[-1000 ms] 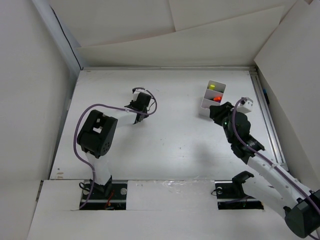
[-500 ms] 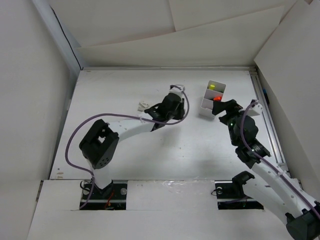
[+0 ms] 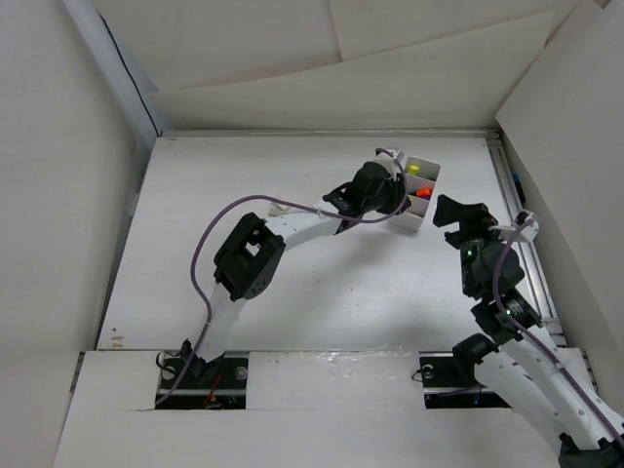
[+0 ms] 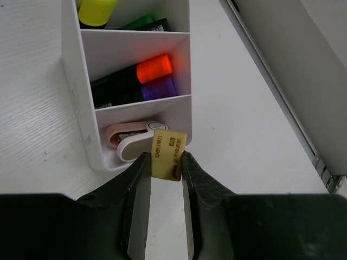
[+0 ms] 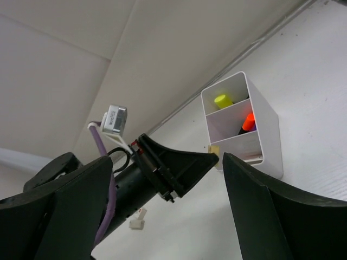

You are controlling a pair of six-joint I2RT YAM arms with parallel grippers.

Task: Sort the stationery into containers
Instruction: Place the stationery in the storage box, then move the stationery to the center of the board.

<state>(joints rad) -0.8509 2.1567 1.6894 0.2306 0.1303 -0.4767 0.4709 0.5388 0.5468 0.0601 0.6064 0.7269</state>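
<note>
A white tub [image 4: 71,81] with three compartments stands at the back right of the table [image 3: 292,292]. Its far compartment holds a yellow-capped marker [image 4: 97,8] and a green one. The middle holds a black marker with an orange cap [image 4: 154,69] and a purple-capped one [image 4: 159,88]. The near one holds a white and pink piece [image 4: 133,142]. My left gripper [image 4: 166,160] is shut on a tan eraser [image 4: 169,150], held at the tub's near edge. My right gripper [image 3: 458,214] is open and empty, raised just right of the tub [image 3: 427,168].
A small pale piece [image 3: 278,206] lies on the table left of the left arm; it also shows in the right wrist view [image 5: 136,221]. White cardboard walls [image 3: 292,58] stand around the table. A metal rail [image 3: 517,224] runs along the right edge.
My left arm has swung right across the table to the tub, its gripper staying closed. My right gripper has backed away from the tub to the right.
</note>
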